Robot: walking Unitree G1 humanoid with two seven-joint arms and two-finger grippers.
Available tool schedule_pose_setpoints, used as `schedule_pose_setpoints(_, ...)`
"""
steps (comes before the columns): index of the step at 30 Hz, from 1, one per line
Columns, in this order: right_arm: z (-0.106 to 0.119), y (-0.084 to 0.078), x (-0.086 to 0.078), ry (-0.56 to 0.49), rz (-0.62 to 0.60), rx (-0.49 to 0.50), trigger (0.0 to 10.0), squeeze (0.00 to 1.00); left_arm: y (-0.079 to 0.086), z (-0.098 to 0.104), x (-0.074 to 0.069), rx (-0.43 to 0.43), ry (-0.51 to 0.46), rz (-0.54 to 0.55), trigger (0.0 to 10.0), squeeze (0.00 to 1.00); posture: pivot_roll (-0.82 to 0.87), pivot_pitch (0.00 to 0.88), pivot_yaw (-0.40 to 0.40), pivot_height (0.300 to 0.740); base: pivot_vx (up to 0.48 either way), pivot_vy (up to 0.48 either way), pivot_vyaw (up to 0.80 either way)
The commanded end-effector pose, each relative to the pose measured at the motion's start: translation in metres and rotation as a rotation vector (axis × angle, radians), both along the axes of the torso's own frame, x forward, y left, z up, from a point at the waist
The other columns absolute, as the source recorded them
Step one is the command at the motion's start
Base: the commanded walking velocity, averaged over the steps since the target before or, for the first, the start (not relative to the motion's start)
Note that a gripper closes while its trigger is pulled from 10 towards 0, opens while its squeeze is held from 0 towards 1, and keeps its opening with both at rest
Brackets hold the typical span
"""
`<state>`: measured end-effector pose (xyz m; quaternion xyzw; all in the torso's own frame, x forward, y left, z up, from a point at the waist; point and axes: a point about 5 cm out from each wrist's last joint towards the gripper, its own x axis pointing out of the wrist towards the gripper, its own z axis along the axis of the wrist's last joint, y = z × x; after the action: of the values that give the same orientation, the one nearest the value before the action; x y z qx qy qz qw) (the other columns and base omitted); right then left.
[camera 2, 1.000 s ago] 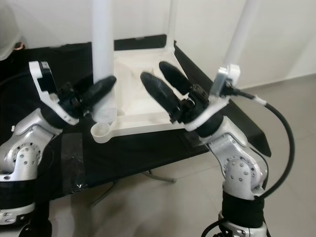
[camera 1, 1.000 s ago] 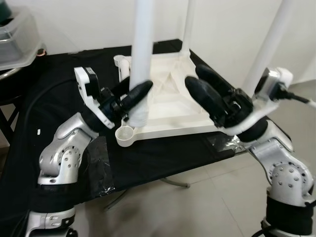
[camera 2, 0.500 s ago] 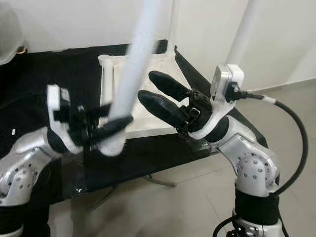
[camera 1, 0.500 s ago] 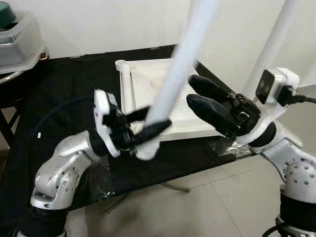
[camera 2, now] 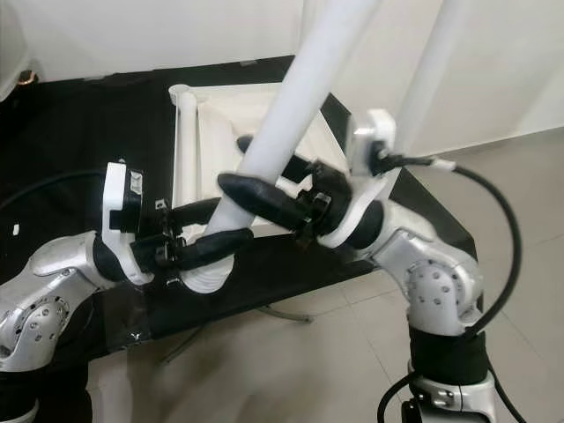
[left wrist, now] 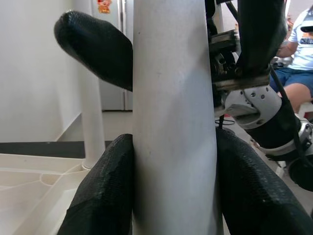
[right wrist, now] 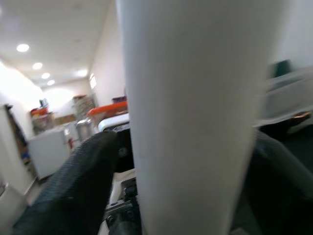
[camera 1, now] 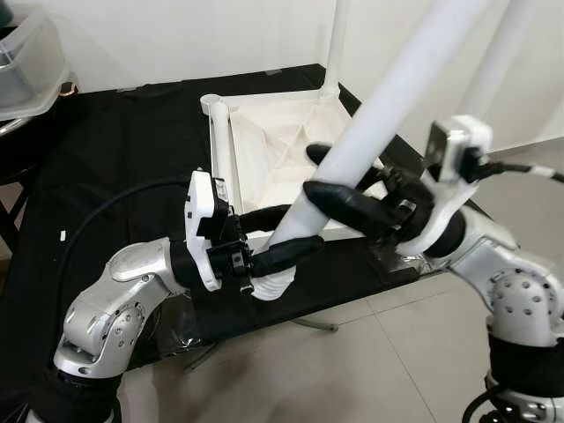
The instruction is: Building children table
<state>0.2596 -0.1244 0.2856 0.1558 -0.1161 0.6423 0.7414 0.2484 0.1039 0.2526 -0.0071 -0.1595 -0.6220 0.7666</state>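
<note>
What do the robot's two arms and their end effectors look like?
Both arms are silver metal with rounded joint housings. Each ends in a left end effector or right end effector of two long, black, textured fingers. A white camera bracket sits on each wrist. Black cables run along each arm.

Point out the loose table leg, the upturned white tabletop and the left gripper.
loose table leg [camera 1: 388, 97], left eye view, mid-shaft above the grippers.
upturned white tabletop [camera 1: 264, 154], left eye view, bare underside panel.
left gripper [camera 1: 295, 236], left eye view, between the fingertips clamping the leg's lower end.
</note>
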Motion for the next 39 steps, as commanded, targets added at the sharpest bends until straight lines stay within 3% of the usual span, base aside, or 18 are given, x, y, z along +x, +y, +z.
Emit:
schedule_pose_setpoints(1,-0.002,0.003,-0.002,-0.008,0.006,-0.027,0.0,0.00,-0.002,0.001,-0.005,0.016,-0.014,-0.028,10.0,0.00,0.01,0.087,-0.046,0.740,0.000,0.000,0.00)
schedule_pose_setpoints(21,-0.003,0.004,0.006,-0.018,-0.088,-0.029,0.0,0.00,-0.004,0.001,-0.004,0.019,-0.013,-0.042,10.0,0.00,0.00,0.083,-0.042,0.740,0.000,0.000,0.00)
schedule_pose_setpoints(24,-0.002,0.003,0.007,-0.022,-0.109,-0.020,0.0,0.00,-0.003,-0.002,0.002,0.011,0.057,-0.020,10.0,0.00,0.00,0.080,-0.039,0.740,0.000,0.000,0.00)
schedule_pose_setpoints(25,-0.002,0.003,0.008,-0.023,-0.120,-0.015,0.0,0.00,-0.001,-0.001,0.005,-0.004,0.080,-0.003,10.0,1.00,0.00,0.080,-0.036,0.740,0.000,0.000,0.00)
schedule_pose_setpoints(32,0.002,-0.002,0.012,-0.030,-0.165,0.007,0.0,0.00,0.015,-0.001,0.010,0.008,0.098,0.044,10.0,1.00,0.00,0.078,-0.037,0.740,0.000,0.000,0.00)
schedule_pose_setpoints(34,0.006,-0.014,0.018,-0.040,-0.246,0.018,0.0,0.00,0.051,-0.001,0.009,0.122,0.101,0.094,10.0,1.00,0.01,0.076,-0.034,0.740,0.000,0.000,0.00)
schedule_pose_setpoints(35,0.006,-0.014,0.018,-0.040,-0.246,0.018,0.0,0.00,0.051,-0.001,0.009,0.122,0.101,0.094,10.0,1.00,0.01,0.076,-0.034,0.740,0.000,0.000,0.00)
schedule_pose_setpoints(39,0.002,-0.030,0.025,-0.046,-0.350,-0.054,0.0,0.00,0.097,0.011,0.011,0.198,0.074,0.237,10.0,1.00,0.01,0.075,-0.033,0.740,0.000,0.000,0.00)
